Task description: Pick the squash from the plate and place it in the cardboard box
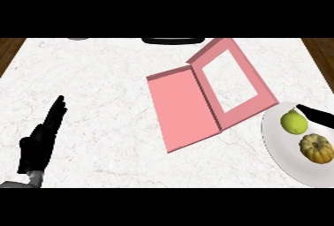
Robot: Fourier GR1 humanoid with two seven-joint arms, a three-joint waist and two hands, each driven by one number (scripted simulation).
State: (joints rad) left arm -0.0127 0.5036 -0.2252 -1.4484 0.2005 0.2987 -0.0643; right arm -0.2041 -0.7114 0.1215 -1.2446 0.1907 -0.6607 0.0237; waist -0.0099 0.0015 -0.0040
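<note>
An orange ribbed squash (317,148) lies on a white plate (289,160) at the right edge of the counter, just below a yellow-green fruit (294,122). A pink box (209,98) with an open flap lies flat in the middle of the counter, left of the plate. My right hand (316,116) comes in from the right edge over the plate's top rim, only its straight fingers showing, beside the yellow-green fruit and above the squash. My left hand (40,143) rests open at the lower left, fingers up, far from everything.
A dark object (171,40) sits at the counter's far edge, with a small grey one (77,38) further left. Wooden floor (9,48) shows past the counter's corners. White marble counter (98,88) spreads between the left hand and the box.
</note>
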